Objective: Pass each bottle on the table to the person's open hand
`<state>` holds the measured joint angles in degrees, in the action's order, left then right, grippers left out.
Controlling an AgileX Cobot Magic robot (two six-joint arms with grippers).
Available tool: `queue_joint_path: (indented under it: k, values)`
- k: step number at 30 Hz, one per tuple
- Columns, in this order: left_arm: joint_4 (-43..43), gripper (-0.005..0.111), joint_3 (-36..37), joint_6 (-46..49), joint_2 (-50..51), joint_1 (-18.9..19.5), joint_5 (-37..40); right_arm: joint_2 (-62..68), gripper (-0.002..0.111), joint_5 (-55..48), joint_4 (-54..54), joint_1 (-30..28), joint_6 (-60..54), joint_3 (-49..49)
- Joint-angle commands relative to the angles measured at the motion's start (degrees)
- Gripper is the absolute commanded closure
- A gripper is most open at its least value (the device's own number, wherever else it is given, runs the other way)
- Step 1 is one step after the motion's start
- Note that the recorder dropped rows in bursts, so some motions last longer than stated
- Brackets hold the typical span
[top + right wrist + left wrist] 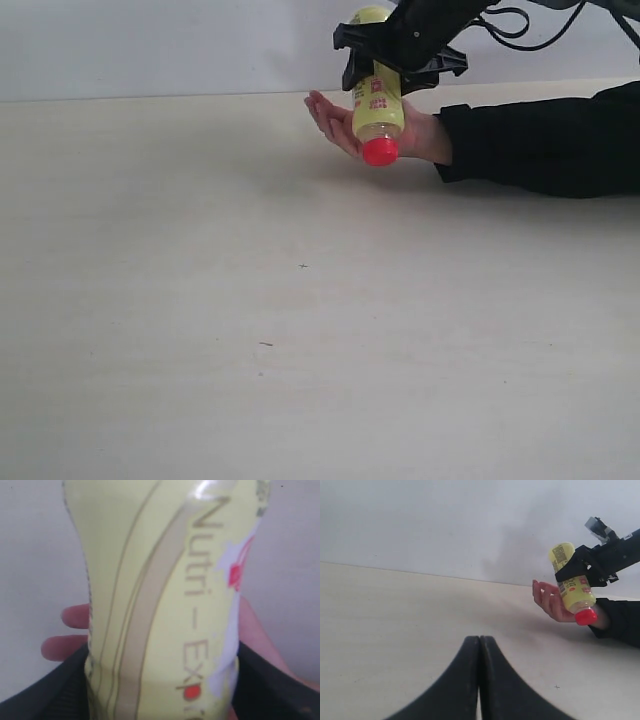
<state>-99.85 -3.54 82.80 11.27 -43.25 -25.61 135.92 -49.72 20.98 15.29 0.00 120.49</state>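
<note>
One yellow bottle (378, 115) clamped in right end effector (385, 68).

Bottle (377, 110) hung at rear-right of bench (300, 320), tilted cap-down, held mid-body betw. jaws of right gripper (398, 70) reaching in from above. Just behind & under it lay person's open hand (333, 122), palm up, forearm (540, 140) running off right along bench's rear edge. Bottle-palm contact: can't tell. Left gripper (480, 680) sat high over bench, well apart from both, jaws pressed together.
</note>
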Motion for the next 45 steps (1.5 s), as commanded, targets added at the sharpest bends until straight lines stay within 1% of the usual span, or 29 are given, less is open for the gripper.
queue_joint_path:
  k: [1, 9, 17, 20, 22, 25, 27, 33, 36, 40, 42, 44, 45]
  values:
    - [-0.1, 0.105, 0.34, -0.11, -0.28, -0.19, -0.24, -0.17, 0.033, 1.54, 0.06, 0.07, -1.2, 0.51]
    - [-0.1, 0.105, 0.34, -0.11, -0.28, -0.19, -0.24, -1.3, 0.027, 1.8, 1.32, 0.07, -3.4, 0.51]
    - [-0.1, 0.105, 0.34, -0.11, -0.28, -0.19, -0.24, -6.69, 0.027, 1.08, 0.97, 0.07, -5.13, 0.51]
    - [-0.1, 0.105, 0.34, -0.11, -0.28, -0.19, -0.24, -9.71, 0.03, -1.19, 0.86, 0.07, -5.99, 0.51]
    - [-0.1, 0.105, 0.34, -0.11, -0.28, -0.19, -0.24, -11.33, 0.038, -3.16, -0.09, 0.07, -5.97, 0.51]
    - [-0.1, 0.105, 0.34, -0.11, -0.28, -0.19, -0.24, -13.28, 0.057, -6.25, -3.05, 0.07, -5.73, 0.51]
    - [-0.1, 0.105, 0.34, -0.11, -0.28, -0.19, -0.24, -14.4, 0.072, -8.7, -5.12, 0.07, -4.93, 0.51]
    - [-0.1, 0.105, 0.34, -0.11, -0.28, -0.19, -0.24, -17.64, 0.108, -16.77, -8.83, 0.07, -5.85, 0.38]
    - [-0.1, 0.105, 0.34, -0.11, -0.28, -0.19, -0.24, -19.53, 0.108, -20.12, -9.39, 0.07, -5.96, 0.38]
    - [-0.1, 0.105, 0.34, -0.11, -0.28, -0.19, -0.24, -23.36, 0.108, -20.24, -9.39, 0.07, -5.96, -1.0]
    - [-0.1, 0.105, 0.34, -0.11, -0.28, -0.19, -0.24, -26.12, 0.108, -19.93, -9.16, 0.07, -5.96, -4.01]
    - [-0.1, 0.105, 0.34, -0.11, -0.28, -0.19, -0.24, -29.54, 0.108, -17.12, -9.16, 0.07, -5.96, -8.74]
    - [-0.1, 0.105, 0.34, -0.11, -0.28, -0.19, -0.24, -32.2, 0.108, -14.6, -9.16, 0.07, -5.96, -12.79]
